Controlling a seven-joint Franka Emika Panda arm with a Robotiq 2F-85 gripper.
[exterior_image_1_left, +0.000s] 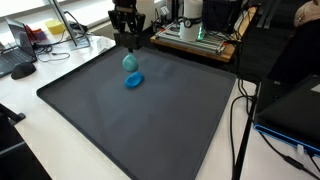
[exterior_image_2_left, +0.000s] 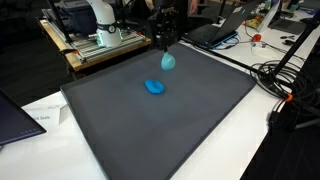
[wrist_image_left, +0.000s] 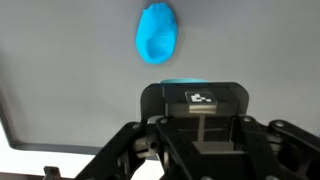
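Teal ball (exterior_image_1_left: 129, 62) clasped in claw (exterior_image_1_left: 127, 48)

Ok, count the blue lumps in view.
2. A bright blue one lies on the dark mat; a paler one is right under the pincer, partly hidden in the wrist view.

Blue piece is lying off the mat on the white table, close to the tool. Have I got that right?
Not quite. The blue piece lies on the gray mat, not off it on the white table; both exterior views show this. It is close to the tool, as you say.
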